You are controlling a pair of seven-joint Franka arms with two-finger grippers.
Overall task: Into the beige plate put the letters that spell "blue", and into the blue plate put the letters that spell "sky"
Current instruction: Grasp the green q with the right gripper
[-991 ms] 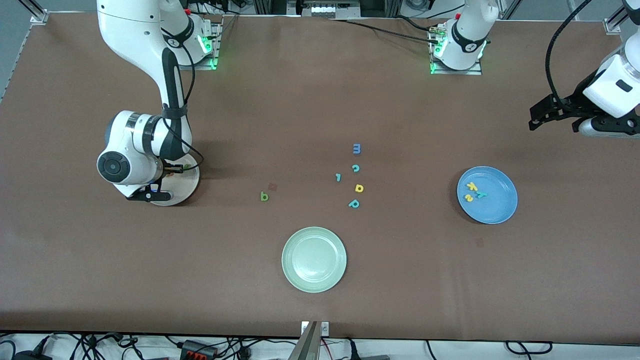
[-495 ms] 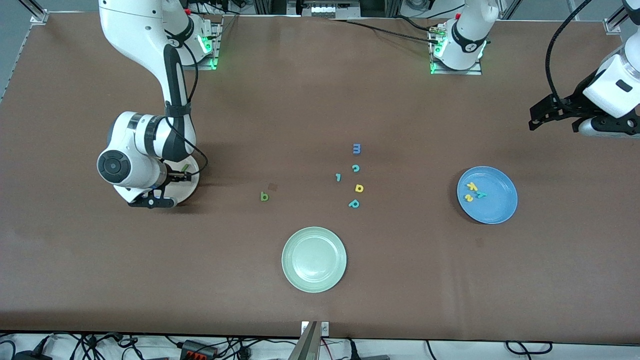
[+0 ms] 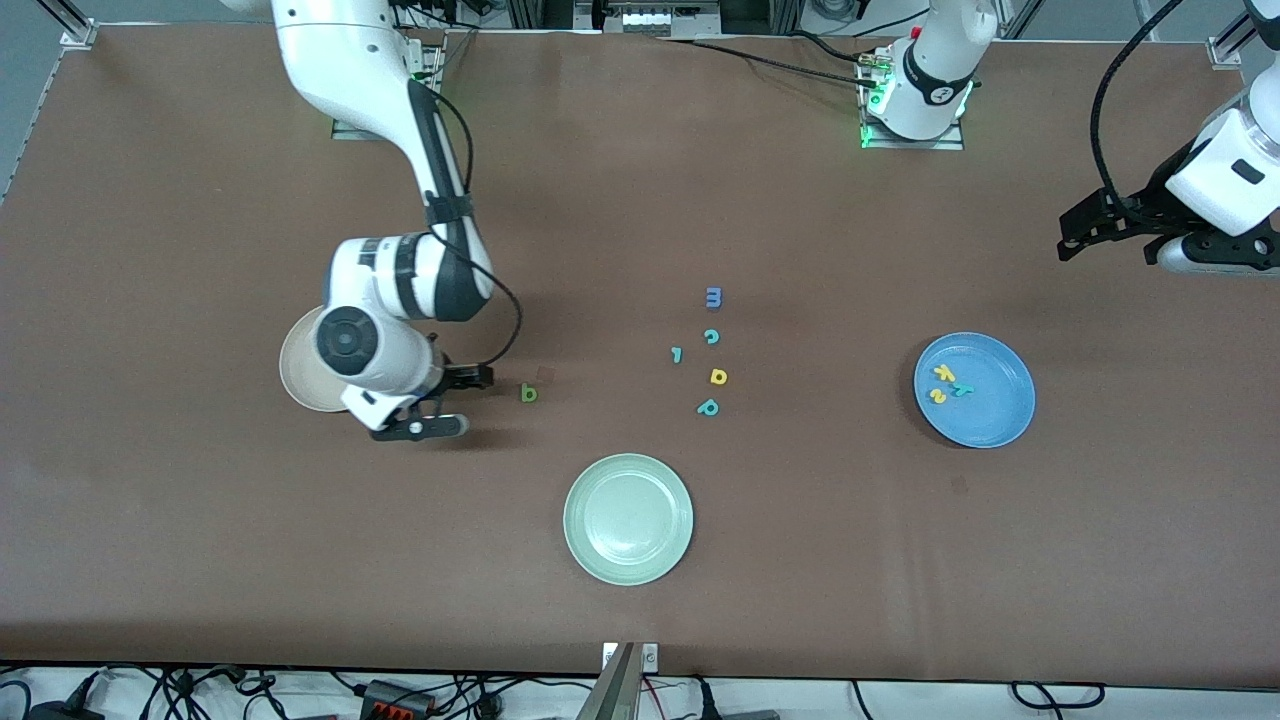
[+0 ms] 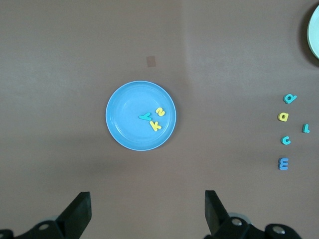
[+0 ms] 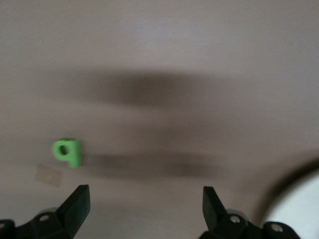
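Hovering over bare counter (image 3: 800, 560): right hand (image 3: 452, 400) between the beige plate (image 3: 297, 370) and the green "b" (image 3: 529, 393), fingers spread wide, nothing in them.
Right wrist view: "b" (image 5: 67, 152) lies flat on the counter, clear of both fingertips (image 5: 77, 201), with the beige plate's rim (image 5: 299, 204) at the frame's edge. Beige plate mostly hidden under the right arm; can't tell what's in it. Blue plate (image 3: 990, 415) toward the left arm's end holds yellow "k" (image 3: 943, 373), yellow "s" (image 3: 938, 396), teal "y" (image 3: 963, 389). Left hand (image 3: 1110, 225) waits wide open and empty, up over that end. Mid-counter strays: blue "m" (image 3: 713, 297), teal "c" (image 3: 711, 337), teal "l" (image 3: 677, 354), yellow "a" (image 3: 718, 376), teal "p" (image 3: 708, 407). Pale green plate (image 3: 628, 519) nearest the front camera.
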